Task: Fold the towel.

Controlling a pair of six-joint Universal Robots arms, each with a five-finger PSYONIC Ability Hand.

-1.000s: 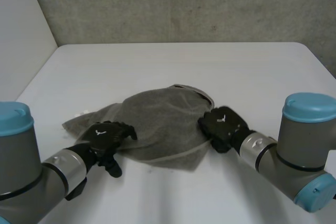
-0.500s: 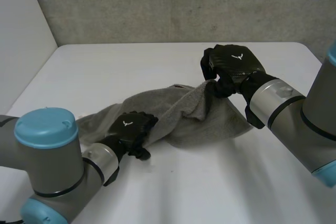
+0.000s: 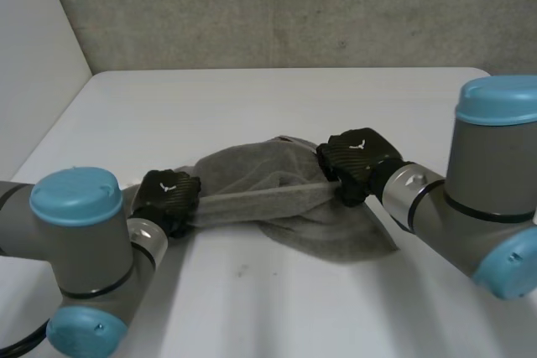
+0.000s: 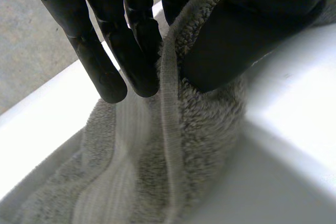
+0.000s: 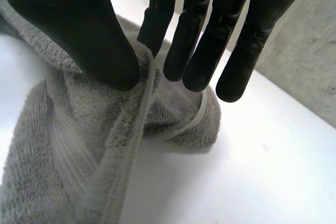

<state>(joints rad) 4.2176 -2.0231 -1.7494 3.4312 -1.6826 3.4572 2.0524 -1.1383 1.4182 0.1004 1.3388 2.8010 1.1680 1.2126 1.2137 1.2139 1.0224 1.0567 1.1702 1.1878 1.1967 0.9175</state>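
Lowered since half a second ago, the right hand [image 3: 357, 165] pinches the hem [image 3: 252, 199] of the grey terry towel [image 3: 319, 228] between thumb and straight fingers at its 3 o'clock end. Shifted toward 9 o'clock, the left hand [image 3: 168, 197] pinches that hem likewise. It now runs taut between them, and the fluffy rest lies bunched on the white table [image 3: 252, 106].
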